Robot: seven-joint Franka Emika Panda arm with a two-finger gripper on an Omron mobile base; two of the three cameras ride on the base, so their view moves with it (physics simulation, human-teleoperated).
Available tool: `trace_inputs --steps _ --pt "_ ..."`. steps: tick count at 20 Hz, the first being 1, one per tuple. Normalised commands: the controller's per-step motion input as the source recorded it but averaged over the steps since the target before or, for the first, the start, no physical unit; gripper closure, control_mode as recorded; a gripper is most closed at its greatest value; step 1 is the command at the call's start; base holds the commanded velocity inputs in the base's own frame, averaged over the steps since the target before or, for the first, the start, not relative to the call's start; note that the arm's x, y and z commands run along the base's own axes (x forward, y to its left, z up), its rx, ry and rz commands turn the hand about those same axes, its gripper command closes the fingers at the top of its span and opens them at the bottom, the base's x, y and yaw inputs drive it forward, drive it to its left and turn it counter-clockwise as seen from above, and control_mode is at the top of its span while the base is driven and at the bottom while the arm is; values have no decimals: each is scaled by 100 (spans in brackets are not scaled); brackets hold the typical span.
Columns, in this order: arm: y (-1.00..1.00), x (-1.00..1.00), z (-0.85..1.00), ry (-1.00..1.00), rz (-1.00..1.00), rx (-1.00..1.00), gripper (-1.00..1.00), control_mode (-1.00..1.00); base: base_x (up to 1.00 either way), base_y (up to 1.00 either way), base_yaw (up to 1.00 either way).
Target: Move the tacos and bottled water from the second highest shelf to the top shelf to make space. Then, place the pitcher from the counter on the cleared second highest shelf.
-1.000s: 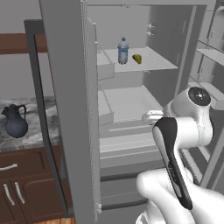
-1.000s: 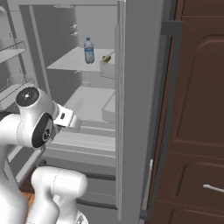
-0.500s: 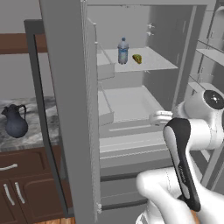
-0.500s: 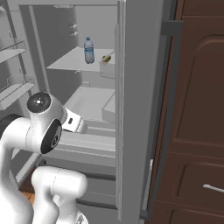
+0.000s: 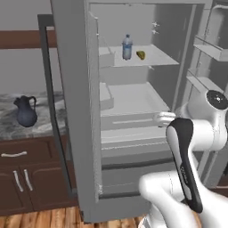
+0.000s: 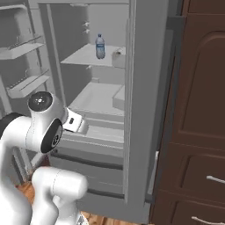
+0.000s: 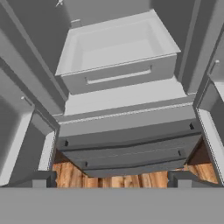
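Left to right, left base view: the pitcher stands upright on the counter, well left of the open fridge. Inside the fridge, the bottled water stands upright on the top shelf, with the tacos just beside it to the right; 2 items cleared. Top shelf distinguishable in these frames. The arm is folded low in front of the fridge's lower section. In the hand view the pincer is empty, fingers spread fully apart, looking down at a drawer and the wooden floor. Judged step: go to the counter for the pitcher. To do it well, back away from the fridge and turn left to the pitcher on the counter.
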Motion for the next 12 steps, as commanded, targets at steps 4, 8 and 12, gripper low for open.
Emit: trace_inputs --steps 4,8,12 --pt "0 0 0 0 0 0 -100 100 -85 35 37" --pt "0 0 0 0 0 0 -100 100 -40 84 41" --pt "0 0 0 0 0 0 -100 100 -2 100 41"
